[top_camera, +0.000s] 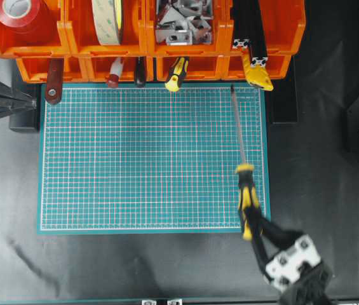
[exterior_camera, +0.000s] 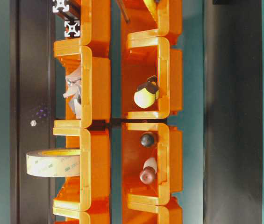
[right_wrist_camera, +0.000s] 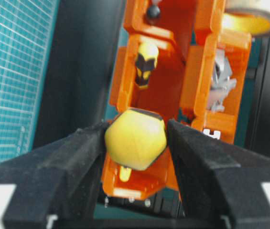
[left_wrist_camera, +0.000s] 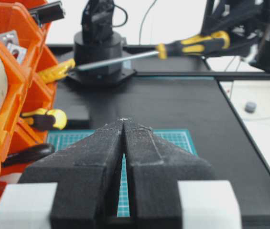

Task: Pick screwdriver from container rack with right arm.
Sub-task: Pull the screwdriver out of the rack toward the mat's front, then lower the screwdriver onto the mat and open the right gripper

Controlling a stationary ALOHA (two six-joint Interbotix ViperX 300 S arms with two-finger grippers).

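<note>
The screwdriver is out of the container rack and is held up above the green mat's right edge, thin shaft pointing at the rack, tip just short of it. My right gripper is shut on its yellow-and-black handle from the near side. In the right wrist view the yellow handle end is clamped between the black fingers, with the rack beyond. In the left wrist view the screwdriver hangs level above the table. My left gripper is shut and empty, at the mat's far-left corner.
The rack's front bins hold a stubby yellow-and-black handle, dark red handles, a black handle and a yellow tool. The back bins hold tape rolls, metal brackets and black rails. The green mat fills the table's middle.
</note>
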